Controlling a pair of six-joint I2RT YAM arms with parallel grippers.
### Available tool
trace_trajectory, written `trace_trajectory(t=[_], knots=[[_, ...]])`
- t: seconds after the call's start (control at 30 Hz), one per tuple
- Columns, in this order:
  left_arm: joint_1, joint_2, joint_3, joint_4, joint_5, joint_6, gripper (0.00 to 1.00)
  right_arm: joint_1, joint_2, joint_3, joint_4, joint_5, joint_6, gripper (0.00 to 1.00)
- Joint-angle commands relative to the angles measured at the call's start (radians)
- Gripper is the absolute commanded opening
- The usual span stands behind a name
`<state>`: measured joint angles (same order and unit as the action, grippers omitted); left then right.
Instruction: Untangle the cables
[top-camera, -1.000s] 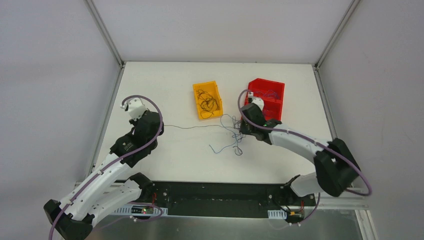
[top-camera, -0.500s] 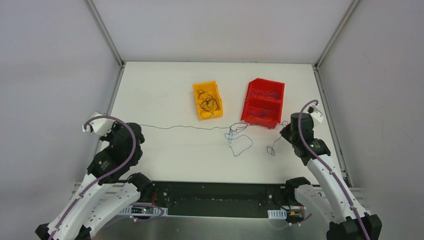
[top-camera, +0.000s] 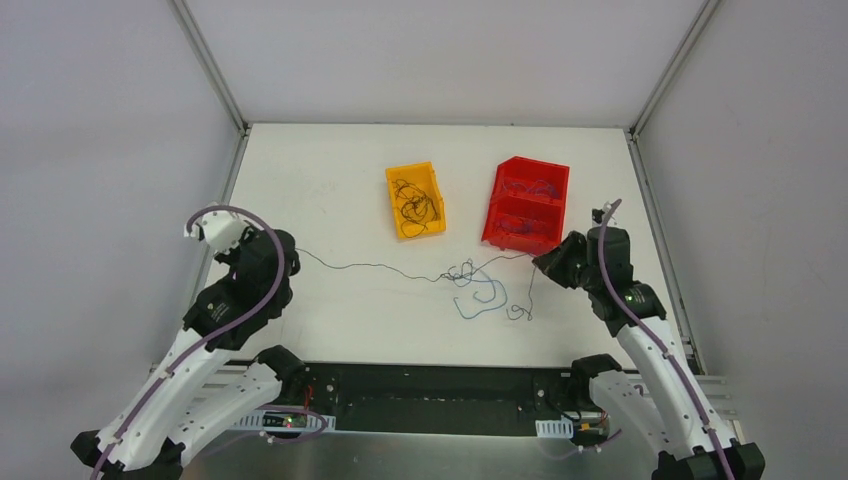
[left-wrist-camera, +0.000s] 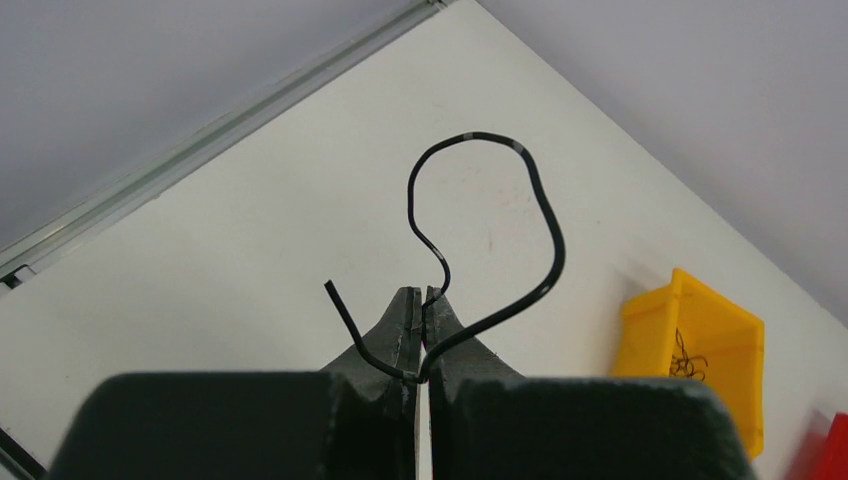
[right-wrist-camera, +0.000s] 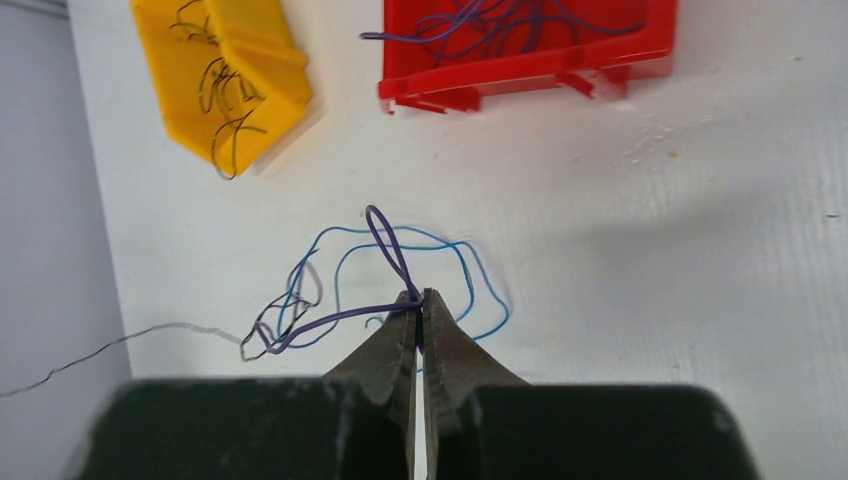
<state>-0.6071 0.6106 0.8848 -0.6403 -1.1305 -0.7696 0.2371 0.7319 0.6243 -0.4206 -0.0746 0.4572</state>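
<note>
The left gripper is closed completely, and its two fingers pinch a black cable close to its end. A short free end sticks out at one side of the tips, and the wire makes a round loop just beyond them. The right gripper is also fully closed, on a purple cable that makes a narrow loop in front of its tips.

The left gripper is well to the left of the yellow bin and nearer to the arm bases. From it the black cable runs over the table, passes on the near side of the yellow bin and enters the tangle. The tangle lies near the yellow bin, at its near right side. The right gripper is far to the right of the yellow bin, past the near corner of the red bin, and its purple cable goes back to the same tangle. Some blue cables curl on the near side of this knot.

I think the two grippers hold different cables on opposite sides so that pulling apart can draw the black one out of the knot. The black cable hangs a little slack. Some black wires lie in the yellow bin and some blue and purple ones in the red bin, so the sorting seems partly done. These wires are thin and springy, so a hard pull may tighten the knot.
</note>
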Motion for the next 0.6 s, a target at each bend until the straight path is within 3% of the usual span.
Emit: trace_trajectory(t=[0.0, 0.2, 0.27, 0.33, 0.4, 0.57], knots=[[0.007, 0.075, 0.027, -0.006, 0.138, 0.005, 0.00, -0.004, -0.009, 0.088, 0.025, -0.130, -0.031, 0.00], [0.007, 0.030, 0.016, -0.015, -0.053, 0.081, 0.00, -0.039, -0.020, 0.224, -0.198, 0.457, 0.039, 0.00], [0.007, -0.010, 0.028, -0.018, -0.115, 0.109, 0.00, -0.043, -0.038, 0.233, -0.288, 0.756, 0.210, 0.00], [0.007, -0.049, 0.025, -0.020, -0.158, 0.113, 0.00, -0.043, -0.058, 0.223, -0.370, 0.955, 0.337, 0.00], [0.007, -0.109, 0.013, -0.024, -0.221, 0.100, 0.00, -0.043, -0.085, 0.205, -0.406, 1.028, 0.398, 0.00], [0.007, -0.231, 0.002, -0.024, -0.287, 0.103, 0.00, -0.045, -0.117, 0.163, -0.379, 0.997, 0.410, 0.00]])
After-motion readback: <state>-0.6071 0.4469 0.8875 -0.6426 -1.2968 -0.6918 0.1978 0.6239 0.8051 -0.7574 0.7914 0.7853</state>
